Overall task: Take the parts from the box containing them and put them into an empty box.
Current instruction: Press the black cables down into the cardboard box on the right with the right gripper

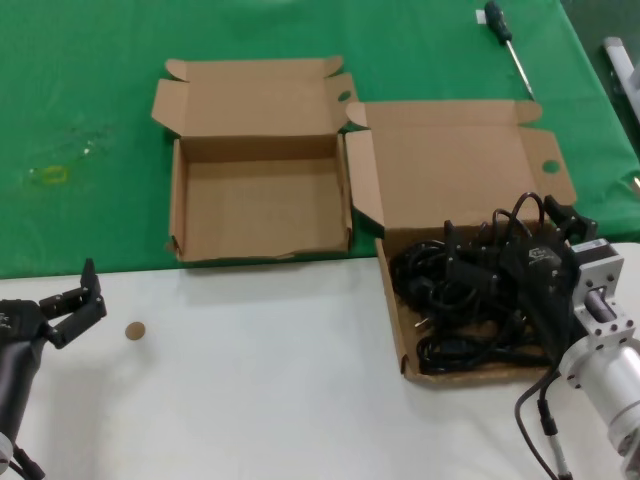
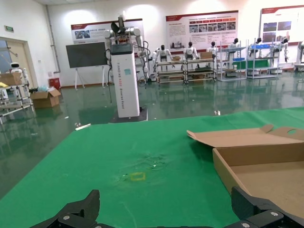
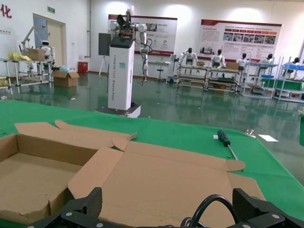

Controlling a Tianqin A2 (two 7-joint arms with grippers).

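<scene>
Head view: cords [image 1: 460, 300] beneath right gripper [image 1: 530, 240].

A screwdriver [image 1: 507, 40] lies on the green cloth [image 1: 80, 120] near the table's far right corner, and a small brown disc [image 1: 134, 331] sits on the white surface [image 1: 250, 380] toward its left edge.

black tangled cords [image 1: 470, 300] fill the shallow open box [image 1: 395, 300] — deeper box [image 1: 260, 205] beside it, empty.
</scene>
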